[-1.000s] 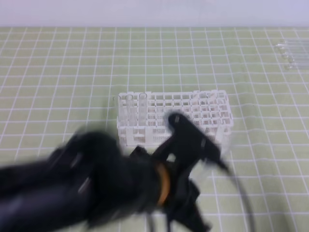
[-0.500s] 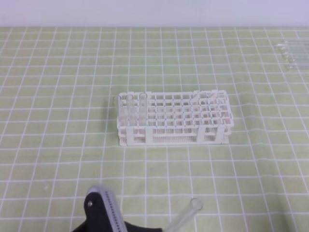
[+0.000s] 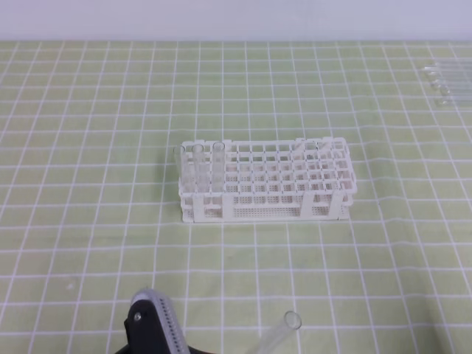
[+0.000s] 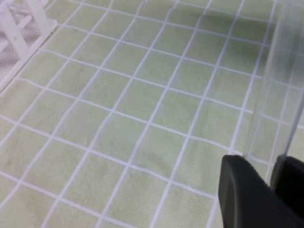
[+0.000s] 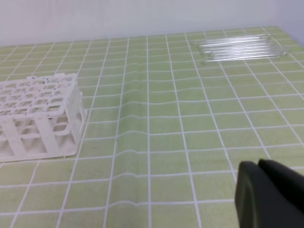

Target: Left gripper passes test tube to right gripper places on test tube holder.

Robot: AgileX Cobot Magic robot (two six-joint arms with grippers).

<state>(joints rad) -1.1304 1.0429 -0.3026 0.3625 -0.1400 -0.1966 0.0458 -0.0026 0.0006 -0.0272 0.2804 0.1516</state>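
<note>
The left gripper [image 4: 278, 178] is sitting at the bottom edge of the high view, only its grey ribbed wrist module [image 3: 156, 328] showing there; in its wrist view two black fingers [image 4: 247, 199] are standing close together with the tube [image 4: 280, 95] passing between them, so the claw is closed narrowly on the glass. The tube is looking slim, clear and colourless, its walls showing as pale vertical streaks with the green grid visible straight through it. From the fingers it is running up and away, leaving the top of the wrist view. In the high view its open round rim [image 3: 293, 320] is pointing up and to the right of the wrist module, the body slanting down toward the frame edge. It is hanging above the mat [image 3: 88, 243], not touching it. The rack [image 3: 265, 181] is standing well ahead of the claw, further up the mat, white and latticed, with three like tubes [image 3: 198, 173] upright in its left-hand holes; a corner of it [image 4: 21, 28] is showing far left of the fingers in the left wrist view. The right gripper [image 5: 268, 194] is appearing only as a dark blurred mass at the lower right of its own view; I cannot tell how far it is open, and nothing is visibly in it. Spare tubes [image 5: 237, 47] are lying side by side on the mat far ahead of it, the rack [image 5: 38, 116] off to its left.
</note>
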